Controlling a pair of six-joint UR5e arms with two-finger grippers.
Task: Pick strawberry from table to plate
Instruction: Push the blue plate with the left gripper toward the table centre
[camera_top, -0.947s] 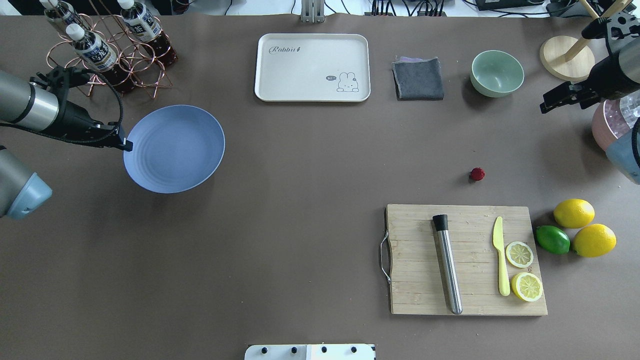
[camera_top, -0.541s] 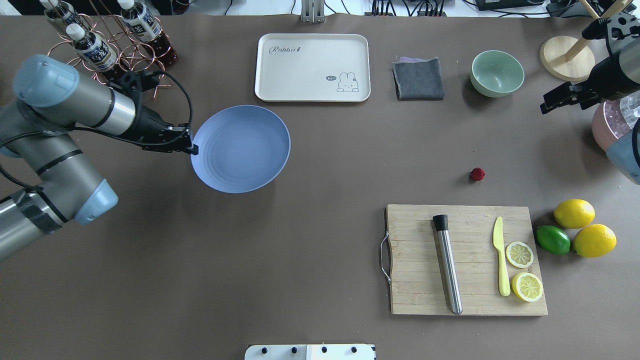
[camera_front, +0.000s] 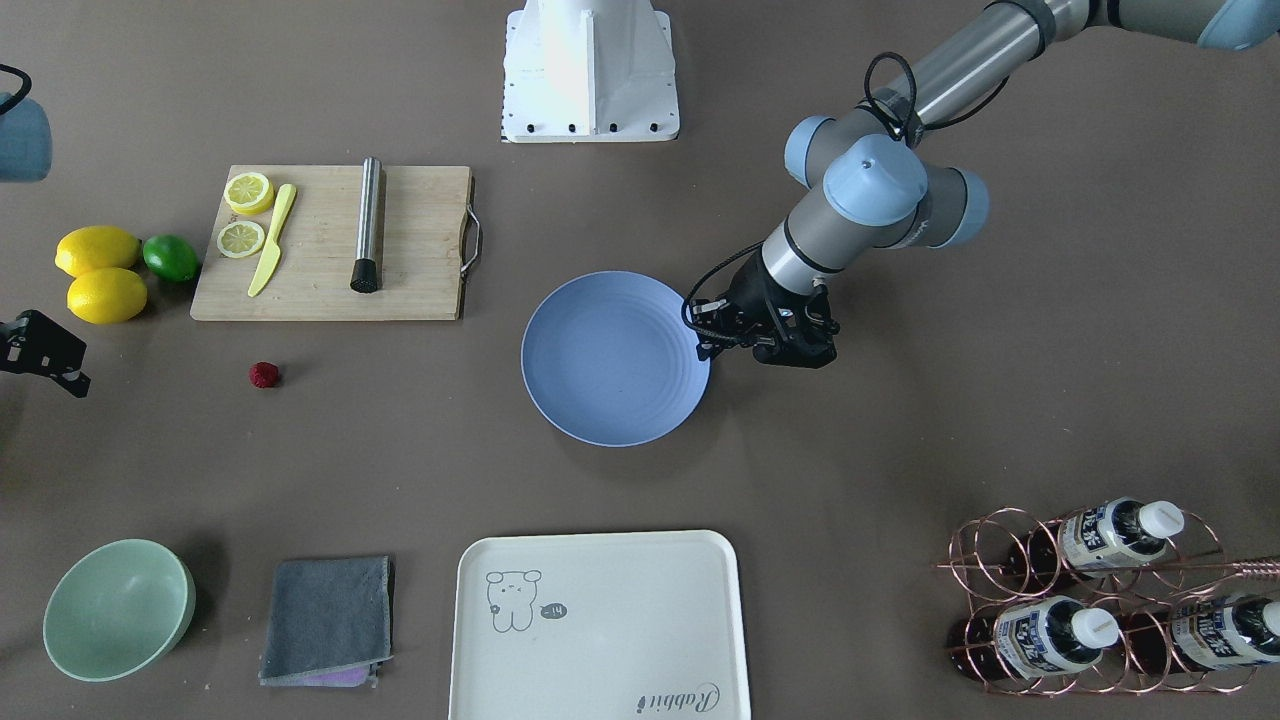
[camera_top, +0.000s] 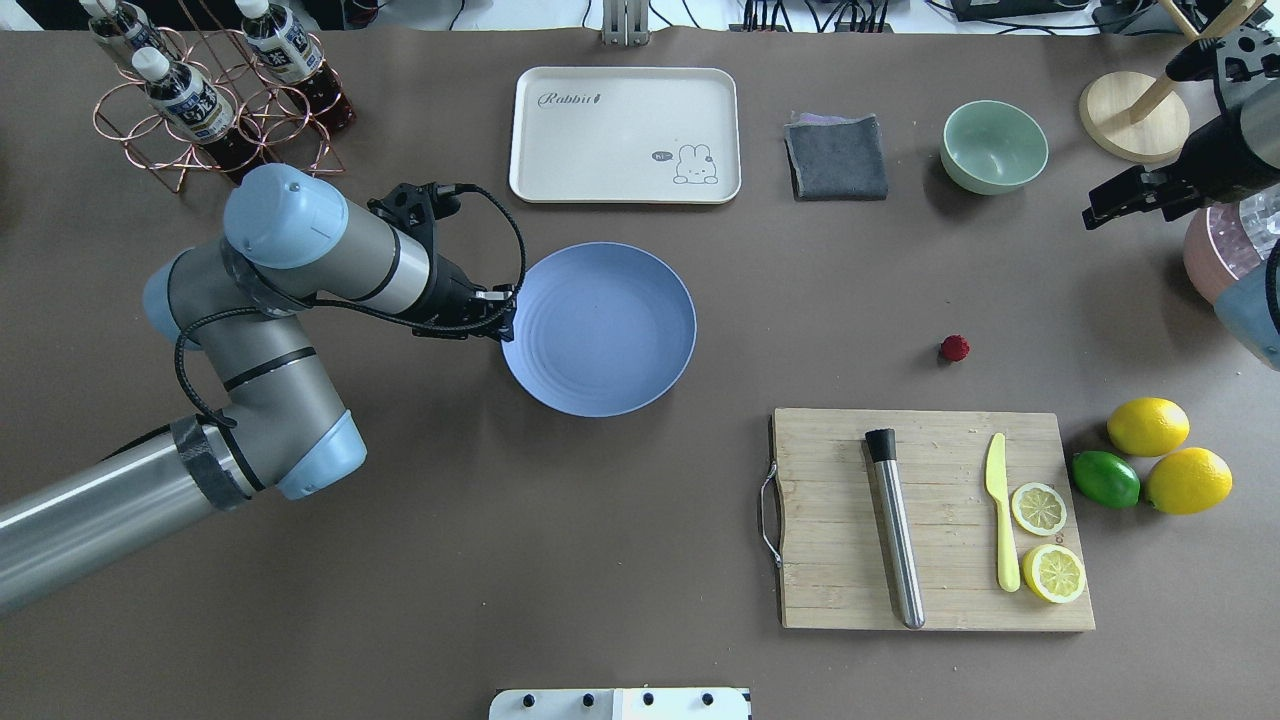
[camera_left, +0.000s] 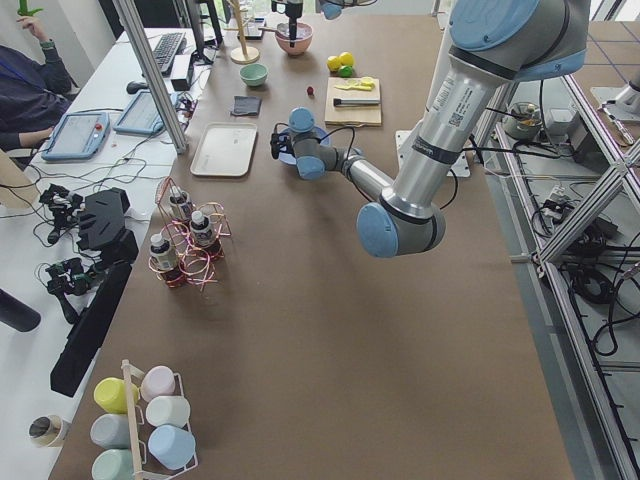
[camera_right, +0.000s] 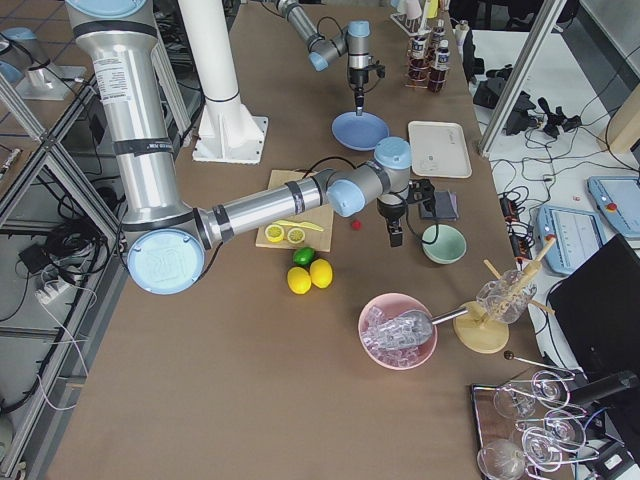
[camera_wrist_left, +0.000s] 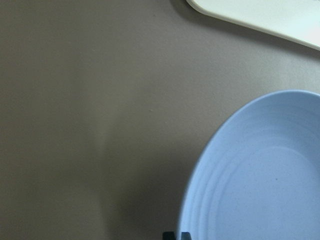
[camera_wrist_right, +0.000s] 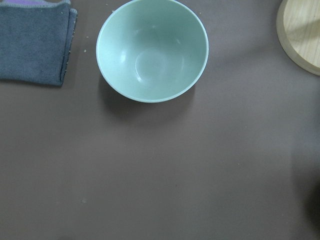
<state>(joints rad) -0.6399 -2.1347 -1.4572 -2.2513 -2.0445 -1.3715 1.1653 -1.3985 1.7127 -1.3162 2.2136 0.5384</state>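
The small dark-red strawberry (camera_top: 954, 347) (camera_front: 264, 374) lies alone on the brown table (camera_top: 600, 520), just beyond the cutting board. The round blue plate (camera_top: 598, 328) (camera_front: 615, 358) is near the table's middle, and my left gripper (camera_top: 505, 318) (camera_front: 703, 335) is shut on its rim on the robot's left side. In the left wrist view the fingertips (camera_wrist_left: 172, 235) pinch the plate's edge (camera_wrist_left: 260, 175). Whether the plate rests on the table or hangs just above it, I cannot tell. My right gripper (camera_top: 1095, 213) hovers open at the far right, beside the green bowl, well away from the strawberry.
A wooden cutting board (camera_top: 830, 500) holds a steel muddler, a yellow knife and lemon halves. Lemons (camera_top: 1148, 426) and a lime (camera_top: 1105, 478) lie to its right. A cream tray (camera_top: 625, 134), grey cloth (camera_top: 837, 157), green bowl (camera_top: 994, 146) and bottle rack (camera_top: 210, 110) line the far side.
My left arm has carried the plate from the table's left side toward the middle, closer to the strawberry. The right arm and the strawberry have stayed put.
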